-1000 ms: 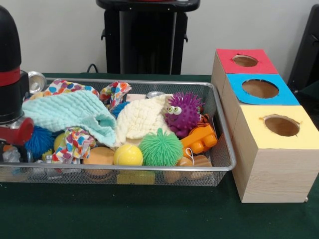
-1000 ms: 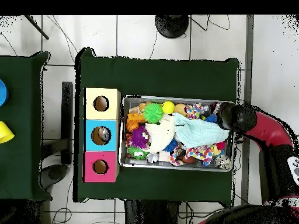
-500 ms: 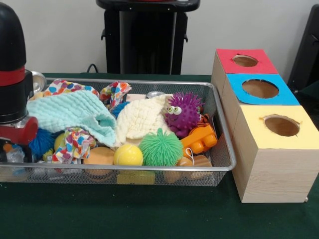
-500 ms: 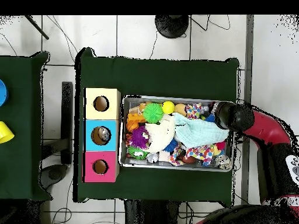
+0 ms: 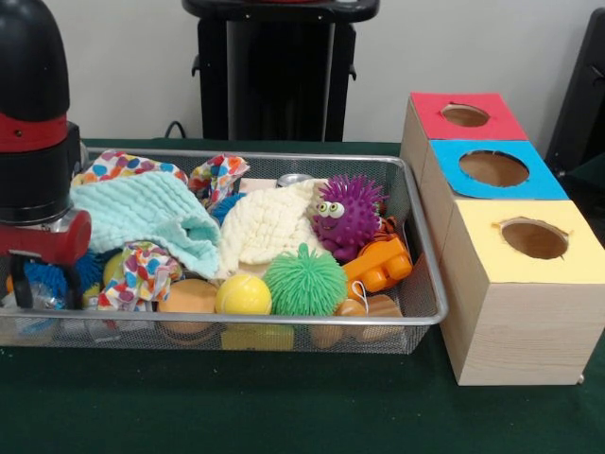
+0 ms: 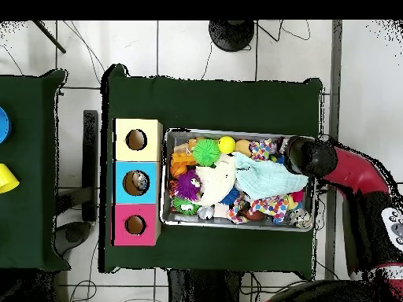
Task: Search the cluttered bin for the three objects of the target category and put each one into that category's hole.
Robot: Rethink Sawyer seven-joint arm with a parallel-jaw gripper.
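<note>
down at the bin's left end in the front view, the gripper (image 5: 43,284) hangs over a blue spiky ball (image 5: 47,276); whether its fingers are apart or together, i cannot tell. just beside it lies the mint cloth (image 5: 142,213), then a cream cloth (image 5: 269,224), a yellow ball (image 5: 243,295), a green spiky ball (image 5: 304,281) and a purple spiky toy (image 5: 348,213), all inside the wire bin (image 5: 423,274). beside the bin stand the red box (image 5: 463,115), blue box (image 5: 492,168) and yellow box (image 5: 529,241), each with a hole on top.
</note>
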